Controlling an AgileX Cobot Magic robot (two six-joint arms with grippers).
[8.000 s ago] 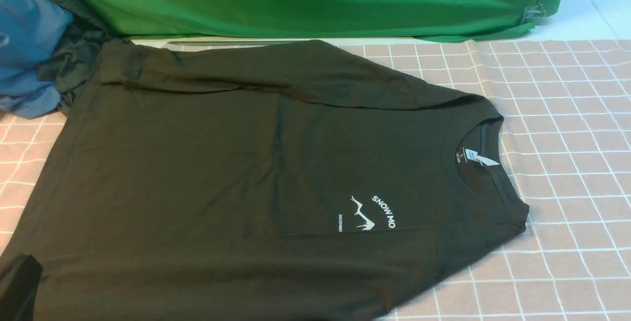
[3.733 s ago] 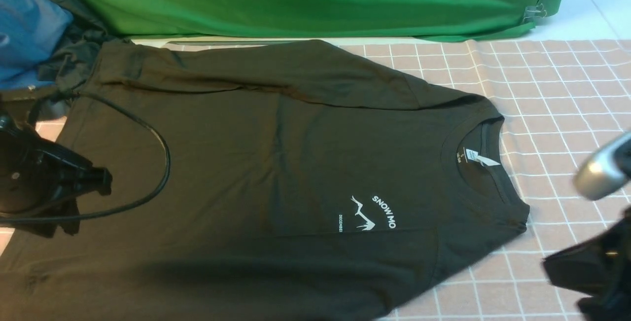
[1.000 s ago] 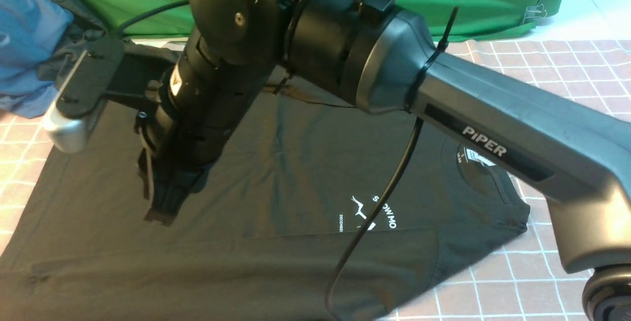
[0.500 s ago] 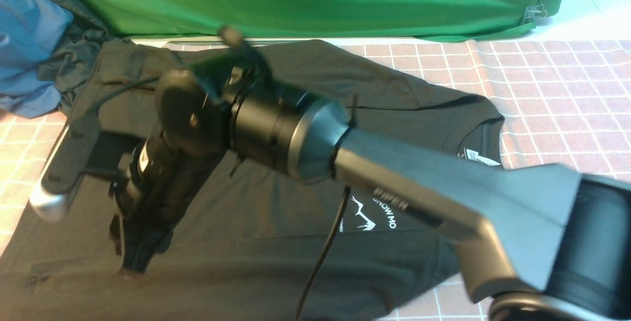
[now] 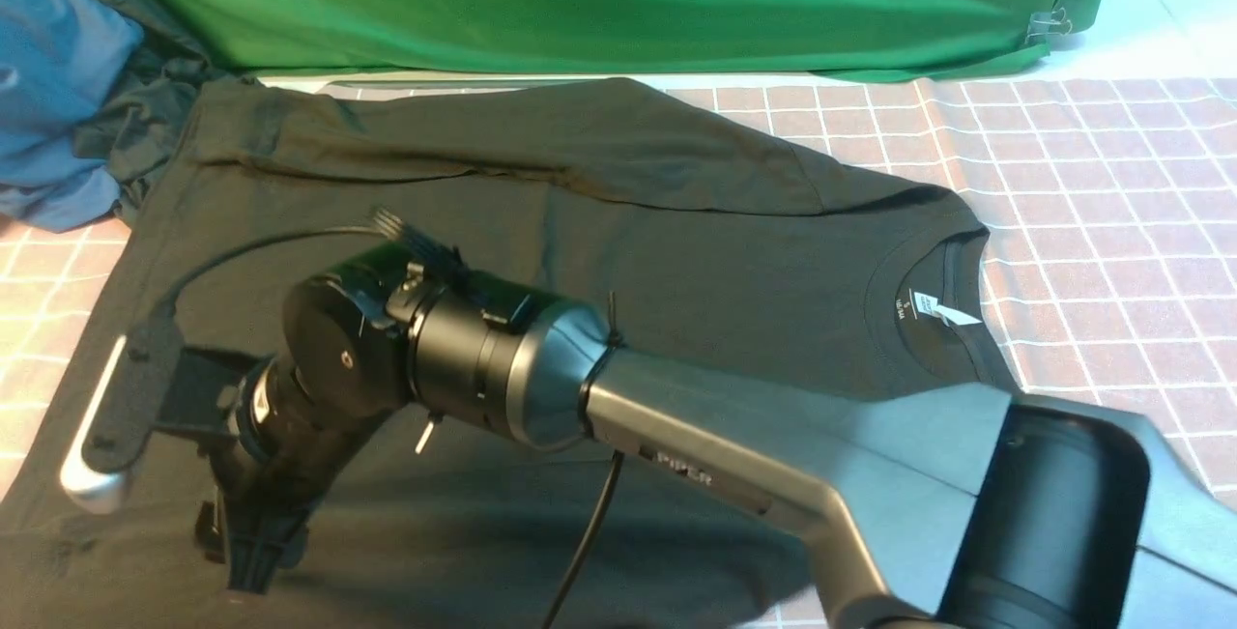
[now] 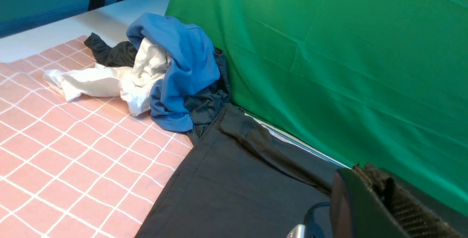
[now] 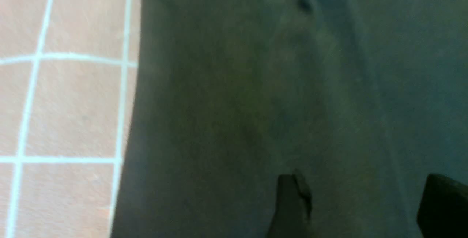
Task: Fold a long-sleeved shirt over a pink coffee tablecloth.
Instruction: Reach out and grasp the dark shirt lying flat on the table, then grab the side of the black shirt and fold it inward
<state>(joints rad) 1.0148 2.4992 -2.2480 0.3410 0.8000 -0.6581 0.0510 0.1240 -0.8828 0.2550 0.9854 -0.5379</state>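
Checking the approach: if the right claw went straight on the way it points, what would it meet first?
The long-sleeved shirt: the right claw, jaws apart, points down at its black fabric. The gap left is unclear.

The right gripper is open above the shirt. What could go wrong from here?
1. The right gripper hangs open near the edge of the long-sleeved shirt; closing there, it may also pinch the pink tablecloth beneath.
2. The arm's loose cable hangs close to the shirt and might drag it into wrinkles.

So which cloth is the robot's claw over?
The flat black long-sleeved shirt; the right gripper is right over it. The blue cloth lies crumpled off to the side.
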